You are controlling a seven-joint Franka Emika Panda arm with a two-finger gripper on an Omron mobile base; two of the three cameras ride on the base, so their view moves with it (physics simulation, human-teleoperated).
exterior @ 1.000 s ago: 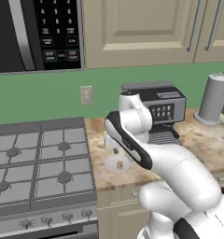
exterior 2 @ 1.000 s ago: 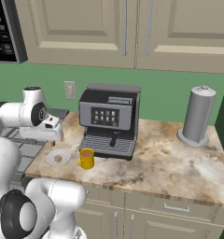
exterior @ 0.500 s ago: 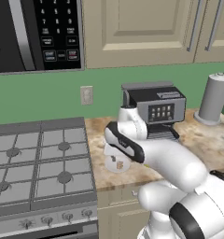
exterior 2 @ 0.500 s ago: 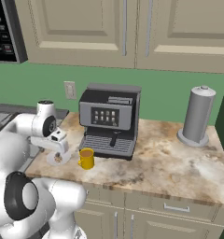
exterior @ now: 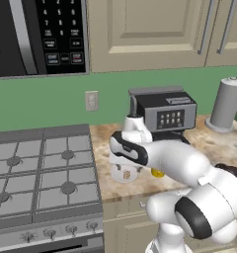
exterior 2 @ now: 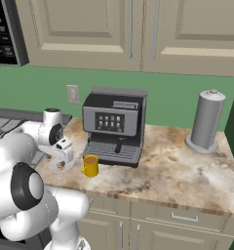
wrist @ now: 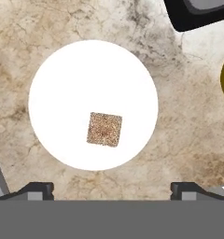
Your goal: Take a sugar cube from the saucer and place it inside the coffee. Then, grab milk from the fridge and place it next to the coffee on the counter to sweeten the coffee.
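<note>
Since the cube looks light and crumbly, we should pinch its flat sides gently; the gripper stands wide apart above the saucer.

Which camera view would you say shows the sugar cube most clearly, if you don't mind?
The hand view: the sugar cube lies unobstructed on the saucer. The left base view shows a tiny speck below the arm; the right base view shows it small, partly covered by a finger.

Black and grey coffee machine stands against the green wall, beyond the fingers. Grey cylindrical canister stands upright, well apart, far side of the machine from the fingers. Gas stove lies beside the fingers; microwave above it. Wall outlet behind.
</note>
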